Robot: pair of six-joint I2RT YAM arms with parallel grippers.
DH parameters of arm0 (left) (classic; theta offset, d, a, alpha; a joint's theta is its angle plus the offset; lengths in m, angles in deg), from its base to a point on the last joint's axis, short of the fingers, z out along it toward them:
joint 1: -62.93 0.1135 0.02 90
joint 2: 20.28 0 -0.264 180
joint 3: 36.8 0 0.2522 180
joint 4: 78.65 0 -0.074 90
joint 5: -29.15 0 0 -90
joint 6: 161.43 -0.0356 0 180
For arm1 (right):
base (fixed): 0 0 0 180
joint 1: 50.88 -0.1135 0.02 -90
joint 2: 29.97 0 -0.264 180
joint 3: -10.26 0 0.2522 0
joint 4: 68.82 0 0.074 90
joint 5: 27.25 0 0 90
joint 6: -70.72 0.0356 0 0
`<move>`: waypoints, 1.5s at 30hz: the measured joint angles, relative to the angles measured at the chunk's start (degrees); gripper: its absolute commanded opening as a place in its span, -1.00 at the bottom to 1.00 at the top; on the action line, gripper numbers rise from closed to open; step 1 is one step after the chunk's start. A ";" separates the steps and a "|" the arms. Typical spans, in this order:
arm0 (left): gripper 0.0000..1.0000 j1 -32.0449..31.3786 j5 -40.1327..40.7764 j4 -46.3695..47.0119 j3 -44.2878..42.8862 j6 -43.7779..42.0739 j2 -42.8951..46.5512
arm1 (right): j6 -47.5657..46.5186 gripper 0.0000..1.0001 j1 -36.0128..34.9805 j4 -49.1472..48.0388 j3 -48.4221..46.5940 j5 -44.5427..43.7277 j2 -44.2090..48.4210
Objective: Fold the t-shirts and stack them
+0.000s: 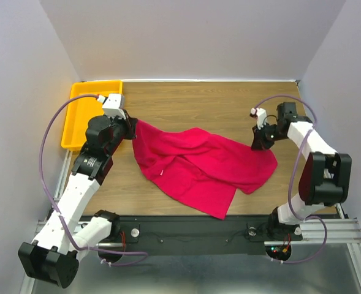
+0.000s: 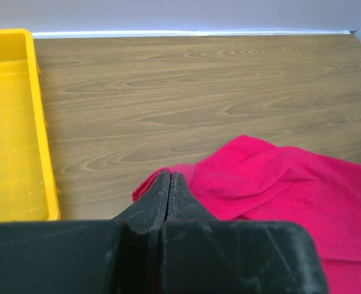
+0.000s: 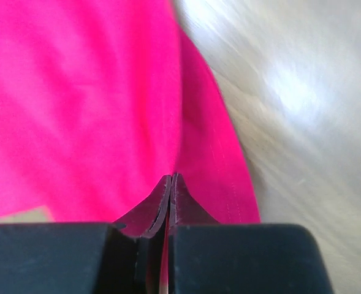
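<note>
T-shirt point(image 1: 198, 162) crumpled mid-table, unfolded. Left gripper point(image 1: 133, 127) pinched tight on its corner at 10 o'clock. Right gripper point(image 1: 257, 143) clamped on edge at 3 o'clock. Risks: thin pinch slipping if arms pull apart; bunched layers not spreading flat; cloth snagging yellow tray point(image 1: 76, 125) at 9 o'clock.

Left hand point(image 2: 170, 177) clamped tight; right hand point(image 3: 170, 179) likewise; both arms extended forward.
</note>
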 measured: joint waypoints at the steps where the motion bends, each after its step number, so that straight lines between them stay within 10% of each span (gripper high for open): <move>1: -1.00 0.00 0.11 0.15 0.15 0.04 -0.15 | -1.36 -0.99 -0.02 1.60 -1.14 1.33 1.38; 7: -1.00 0.00 0.57 0.76 0.81 0.31 -0.31 | -20.72 -0.99 -6.36 18.21 -6.21 10.40 13.66; 15: -1.00 0.02 0.46 1.18 1.66 0.94 -0.42 | -29.94 -0.92 -32.24 25.57 14.56 2.75 20.48; 19: -1.00 0.02 0.48 0.92 2.67 1.36 -0.22 | -31.34 -0.26 -35.95 27.52 16.87 -2.14 20.48; 26: -1.00 0.02 0.52 0.02 3.52 1.88 2.47 | -21.00 0.04 -32.20 23.52 5.81 -3.06 19.89; 33: -1.00 0.02 0.22 -1.05 3.52 1.84 3.15 | -3.82 0.10 -11.74 9.75 0.09 2.89 14.60; 45: -1.00 0.02 -0.81 -1.20 5.73 2.56 4.37 | 14.93 0.10 -10.97 2.49 6.84 7.80 5.53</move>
